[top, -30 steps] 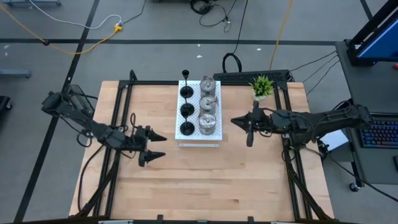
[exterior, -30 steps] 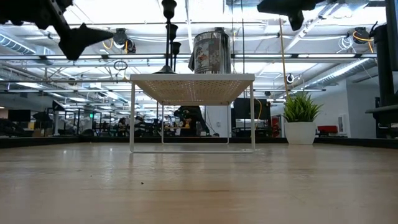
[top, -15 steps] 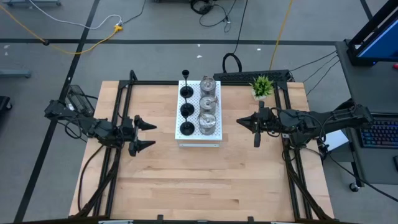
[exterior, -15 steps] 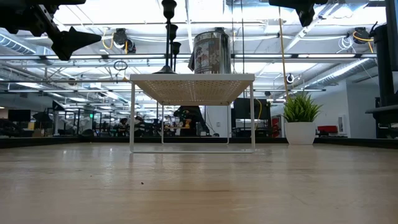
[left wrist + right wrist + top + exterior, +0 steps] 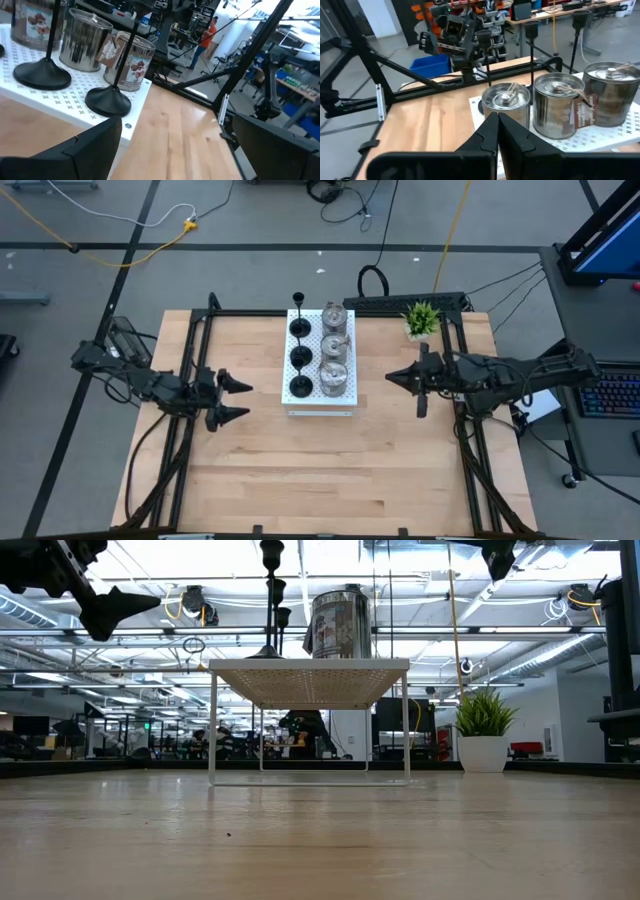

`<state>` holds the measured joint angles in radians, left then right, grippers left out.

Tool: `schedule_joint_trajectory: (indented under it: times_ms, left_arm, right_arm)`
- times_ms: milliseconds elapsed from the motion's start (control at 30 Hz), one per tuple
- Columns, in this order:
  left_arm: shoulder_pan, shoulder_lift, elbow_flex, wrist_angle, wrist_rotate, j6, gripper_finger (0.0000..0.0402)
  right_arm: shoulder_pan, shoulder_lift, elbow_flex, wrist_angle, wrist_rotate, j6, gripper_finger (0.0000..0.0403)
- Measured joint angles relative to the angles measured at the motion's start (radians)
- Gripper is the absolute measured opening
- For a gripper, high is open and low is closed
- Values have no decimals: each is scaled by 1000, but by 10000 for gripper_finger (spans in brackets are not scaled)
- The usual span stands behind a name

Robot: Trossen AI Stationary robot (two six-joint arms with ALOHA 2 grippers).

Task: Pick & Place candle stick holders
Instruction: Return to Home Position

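White shelf [image 5: 310, 671], silver holders [image 5: 340, 625] overlapping, indistinct.

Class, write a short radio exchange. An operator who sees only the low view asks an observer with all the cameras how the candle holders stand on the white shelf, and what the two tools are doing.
Operator: From table height, the things on the shelf overlap. How are they laid out?
Observer: In two rows of three on the white shelf. The black candlestick holders are on the side nearer the left arm, and the silver candle tins are nearer the right arm.
Operator: I only catch tool tips at my top edge. Is either carrying anything?
Observer: No. The left tool is open and empty, off the shelf's left side. The right tool is shut on nothing, off its right side.
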<state>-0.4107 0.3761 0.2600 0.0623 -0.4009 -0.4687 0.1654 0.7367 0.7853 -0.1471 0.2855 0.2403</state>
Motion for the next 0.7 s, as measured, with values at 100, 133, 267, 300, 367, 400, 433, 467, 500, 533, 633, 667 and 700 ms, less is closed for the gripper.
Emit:
schedule_joint_trajectory:
  times_ms: [100, 133, 267, 300, 367, 400, 433, 467, 500, 533, 633, 667, 700]
  left_arm:
    - [0, 10, 0, 0, -6, 2, 388]
    - [0, 15, 0, 1, -22, 15, 388]
    - [0, 36, 0, -5, -113, 69, 380]
    - [0, 36, 0, -5, -130, 71, 371]
    - [0, 36, 0, -5, -155, 78, 342]
    - [0, 33, 0, -4, -161, 89, 322]
    - [0, 29, 0, -2, -165, 105, 299]
    - [0, 25, 1, 0, -168, 124, 274]
    - [0, 21, 1, 3, -174, 144, 248]
    - [0, 18, 1, 5, -182, 164, 221]
    - [0, 2, 1, 7, -198, 211, 138]
    - [0, -5, 1, 6, -202, 232, 111]
    - [0, -12, 2, -1, -203, 254, 85]
  right_arm:
    - [0, -9, 0, -10, -3, 13, 0]
    - [0, -11, 0, -14, -3, 10, 0]
    - [0, -22, 0, -72, -2, 1, 0]
    - [0, -27, 0, -95, -2, 3, 0]
    - [0, -37, -1, -135, -2, 10, 0]
    - [0, -44, -9, -135, -2, 13, 0]
    - [0, -56, -25, -119, -2, 15, 0]
    - [0, -71, -47, -98, -2, 14, 0]
    - [0, -89, -72, -78, -3, 11, 0]
    - [0, -107, -100, -55, -1, 6, 0]
    - [0, -173, -191, 4, -1, 2, 0]
    - [0, -200, -220, 15, -1, 0, 0]
    - [0, -227, -244, 19, -1, -1, 0]
